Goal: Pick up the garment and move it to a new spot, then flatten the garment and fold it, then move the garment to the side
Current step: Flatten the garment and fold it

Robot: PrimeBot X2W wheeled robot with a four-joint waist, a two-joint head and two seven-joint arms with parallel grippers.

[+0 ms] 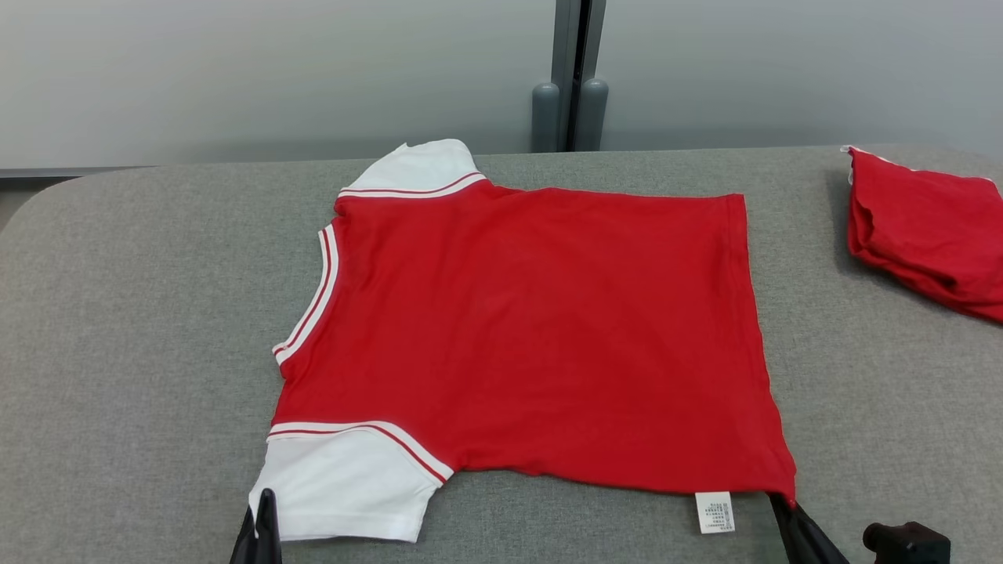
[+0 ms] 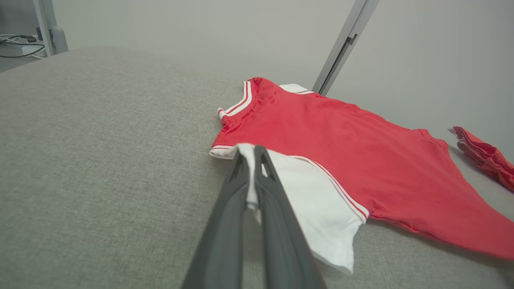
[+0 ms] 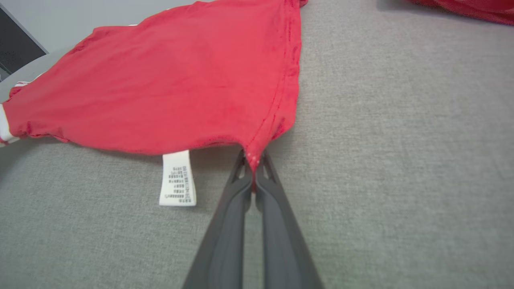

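Note:
The garment [image 1: 533,329] is a red T-shirt with white sleeves and striped trim, spread flat on the grey padded table [image 1: 141,329], collar to the left and hem to the right. My left gripper [image 1: 265,501] is shut on the corner of the near white sleeve [image 2: 305,192]; the left wrist view shows white cloth pinched between the two dark fingers of that gripper [image 2: 251,154]. My right gripper [image 1: 783,501] is shut on the near hem corner of the garment [image 3: 180,80], with red cloth caught at the fingertips of that gripper [image 3: 253,158]. A white care label [image 3: 177,178] hangs beside it.
A second red garment [image 1: 932,227] lies folded at the table's far right edge, also seen as a red bundle [image 2: 486,156]. A grey post [image 1: 570,74] stands behind the table against a pale wall. Bare grey table surface stretches to the left of the shirt.

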